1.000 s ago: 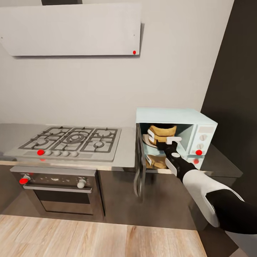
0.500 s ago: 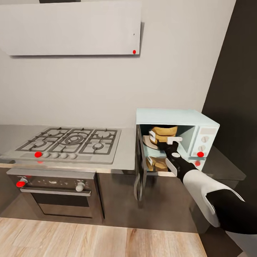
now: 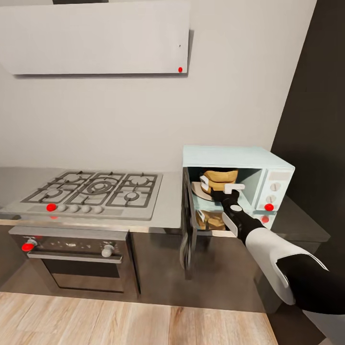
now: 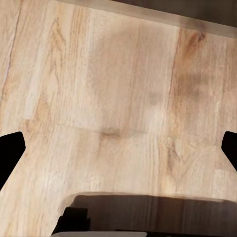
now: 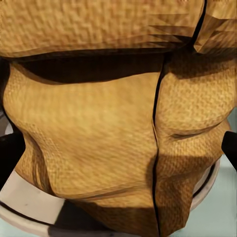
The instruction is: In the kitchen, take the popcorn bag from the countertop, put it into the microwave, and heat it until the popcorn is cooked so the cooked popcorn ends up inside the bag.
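Observation:
The pale mint-blue microwave (image 3: 230,155) stands on the grey countertop (image 3: 170,206) with its door (image 3: 188,225) swung open toward me. Inside, the mustard-tan popcorn bag (image 3: 219,176) rests upright on the white turntable plate (image 3: 196,189). My right gripper (image 3: 221,186) reaches into the cavity, open, with its dark fingers spread on either side of the bag's front. In the right wrist view the popcorn bag (image 5: 118,128) sits very close on the plate (image 5: 29,197), with the dark fingertips (image 5: 10,158) out at its sides. My left gripper (image 4: 118,153) hangs open over pale wood floor. No popcorn shows.
A steel gas hob (image 3: 93,189) lies left of the microwave, with a dark oven (image 3: 76,258) below and a grey hood (image 3: 96,38) above. A tall dark cabinet (image 3: 316,120) stands right of the microwave. The open door juts out over the floor (image 3: 120,316).
The head view shifted slightly a second ago. My right arm and the bag in the microwave have stayed put.

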